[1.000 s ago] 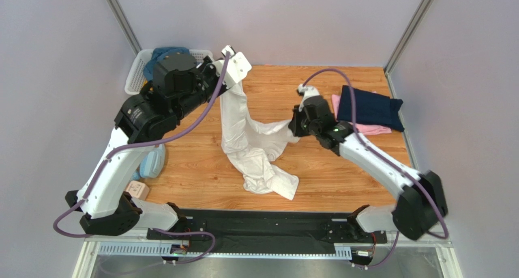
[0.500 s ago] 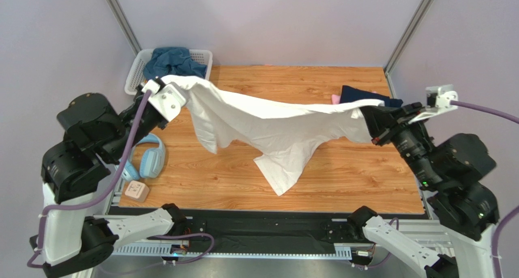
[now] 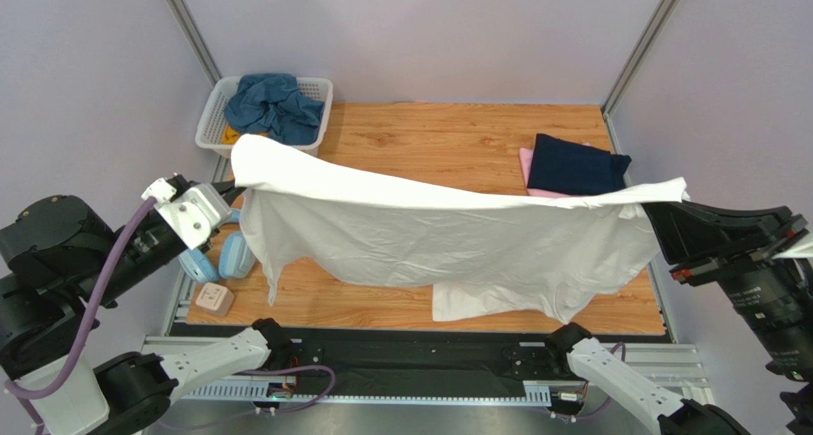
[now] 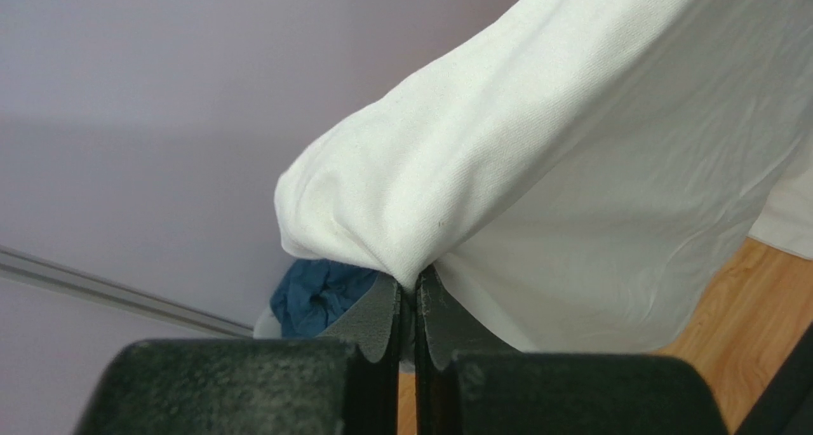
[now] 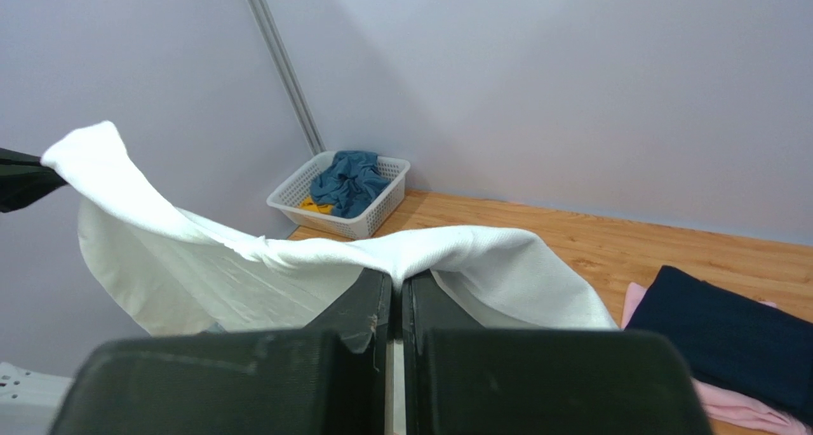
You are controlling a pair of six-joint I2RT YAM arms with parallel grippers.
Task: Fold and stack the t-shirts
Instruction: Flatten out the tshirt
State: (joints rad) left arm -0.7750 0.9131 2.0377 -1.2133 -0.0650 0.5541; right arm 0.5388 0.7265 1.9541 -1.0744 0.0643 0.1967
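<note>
The large white t-shirt (image 3: pixel 429 235) hangs stretched in the air across the table, held by two corners. My left gripper (image 3: pixel 229 189) is shut on its left corner, and the left wrist view shows that gripper (image 4: pixel 412 287) pinching a bunch of the white cloth (image 4: pixel 573 168). At the right, my right gripper (image 3: pixel 660 209) is shut on the other corner, seen close in the wrist view (image 5: pixel 397 281) with cloth (image 5: pixel 458 249) draped over the fingers. A folded navy t-shirt (image 3: pixel 576 165) lies on a pink one (image 3: pixel 525 161) at the back right. A teal-blue t-shirt (image 3: pixel 274 102) fills the basket, with a bit of yellow (image 3: pixel 232 130) under it.
The white slatted basket (image 3: pixel 212 121) stands at the back left corner. Light-blue headphones (image 3: pixel 229 256) and a small white box (image 3: pixel 215 299) lie at the table's left edge, partly behind the hanging shirt. Metal frame posts rise at both back corners.
Both arms have swung outward, lifting the white shirt off the table and pulling it wide and taut between them.
</note>
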